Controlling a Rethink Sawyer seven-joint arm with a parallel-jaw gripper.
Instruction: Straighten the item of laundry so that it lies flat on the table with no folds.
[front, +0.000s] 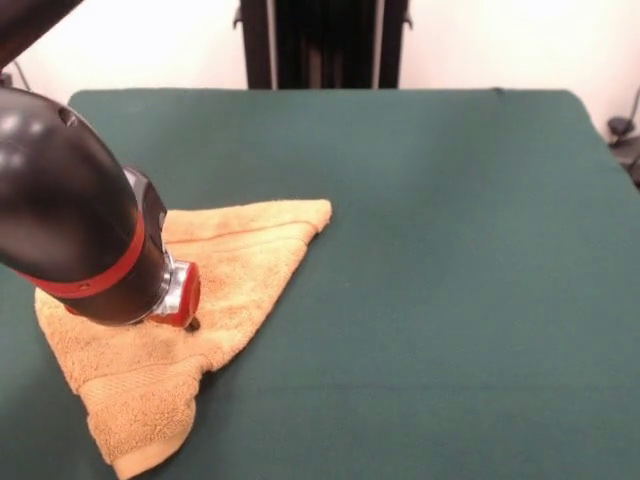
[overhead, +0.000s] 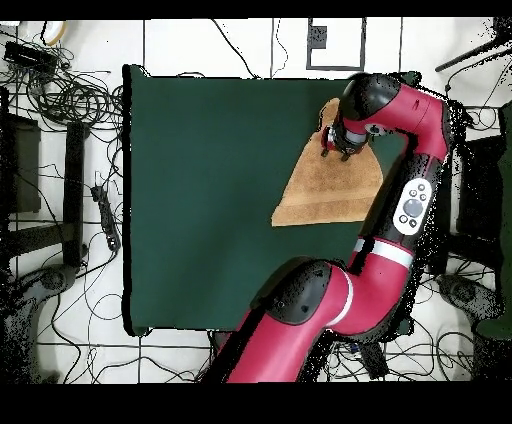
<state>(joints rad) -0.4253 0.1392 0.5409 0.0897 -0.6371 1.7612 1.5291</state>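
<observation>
The item of laundry is a golden-orange terry towel lying at the left of the table, folded over into a rough triangle. One corner points toward the middle, and a doubled lump sits at the near edge. Woven bands show along its far edge. My gripper is down on the towel's middle, touching or nearly touching the cloth, and the arm hides the towel's left part. From overhead, the gripper sits near the narrow end of the towel, close to the right edge of the table.
The towel's near lump reaches almost to the table's front edge. Green cloth stretches wide to the right in the front view. Overhead, cables and stands lie on the floor around the table.
</observation>
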